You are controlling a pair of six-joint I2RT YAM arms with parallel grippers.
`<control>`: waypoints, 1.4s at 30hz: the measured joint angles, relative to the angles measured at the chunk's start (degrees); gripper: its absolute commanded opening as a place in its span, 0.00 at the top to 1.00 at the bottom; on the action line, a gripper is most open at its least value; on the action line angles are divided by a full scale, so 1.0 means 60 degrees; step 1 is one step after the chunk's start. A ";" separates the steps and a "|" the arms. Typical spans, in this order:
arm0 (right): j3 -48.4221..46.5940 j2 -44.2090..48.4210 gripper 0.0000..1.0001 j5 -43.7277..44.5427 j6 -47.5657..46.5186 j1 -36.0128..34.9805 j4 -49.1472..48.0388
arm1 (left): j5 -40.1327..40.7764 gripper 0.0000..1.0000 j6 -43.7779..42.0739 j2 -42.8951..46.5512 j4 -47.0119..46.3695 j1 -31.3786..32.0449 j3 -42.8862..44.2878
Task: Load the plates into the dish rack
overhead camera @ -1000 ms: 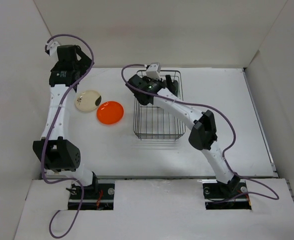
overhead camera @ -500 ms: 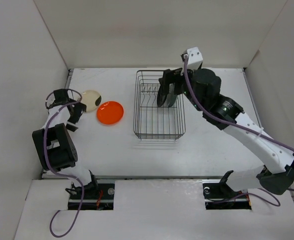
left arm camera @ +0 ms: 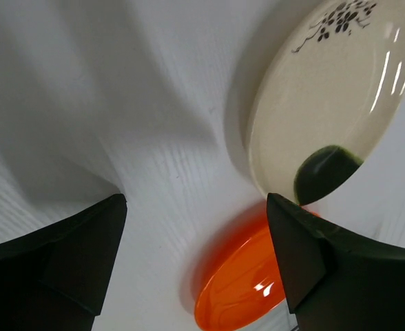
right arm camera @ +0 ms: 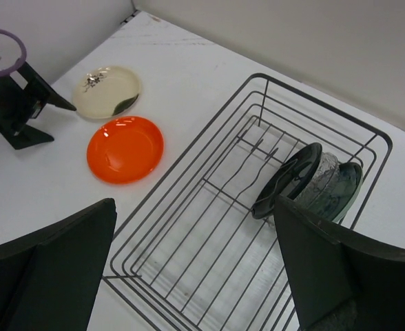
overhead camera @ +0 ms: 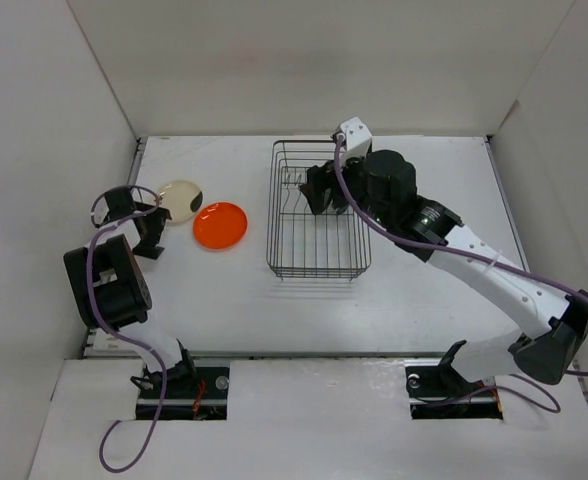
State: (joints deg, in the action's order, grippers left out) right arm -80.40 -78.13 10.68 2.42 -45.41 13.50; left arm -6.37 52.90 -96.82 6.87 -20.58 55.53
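The dish rack [overhead camera: 319,240] is a dark wire basket at mid-table, also in the right wrist view [right arm camera: 209,207]. A glossy black plate [right arm camera: 288,181] and a blue-green patterned plate [right arm camera: 335,185] stand on edge in its prongs. The orange plate [overhead camera: 220,225] and the cream plate with dark marks [overhead camera: 179,200] lie flat on the table to its left. My left gripper [overhead camera: 157,230] is open and empty, low by the cream plate [left arm camera: 326,96], with the orange plate [left arm camera: 251,283] just ahead. My right gripper [overhead camera: 326,192] is open and empty above the rack's far end.
White walls enclose the table on the left, back and right. The left arm's elbow [overhead camera: 109,285] stands near the left wall. The right arm [overhead camera: 474,265] stretches across the table's right half.
The right arm rose and turned above the rack, still reaching in from the right with the black plate left in the prongs. The left arm folded down beside the cream plate.
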 measured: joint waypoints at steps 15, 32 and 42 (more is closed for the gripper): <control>0.0262 0.0816 0.00 -0.0208 -0.0007 0.0000 -0.0273 | -0.0324 0.69 0.1118 -0.1483 -0.1803 0.0437 0.0652; 0.0426 0.1220 0.00 -0.0127 0.0022 0.0000 -0.0331 | -0.0506 1.00 0.1738 -0.2495 -0.1701 0.0681 0.1723; 0.0448 0.0911 0.00 -0.1035 0.0200 0.0455 -0.0790 | 0.0929 1.00 0.0382 -0.1464 -0.0131 0.1577 0.2667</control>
State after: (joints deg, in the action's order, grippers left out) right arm -77.71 -72.66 4.47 3.62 -42.68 8.75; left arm -0.80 55.20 -105.60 6.09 -11.11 71.53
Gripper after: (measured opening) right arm 0.999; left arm 0.043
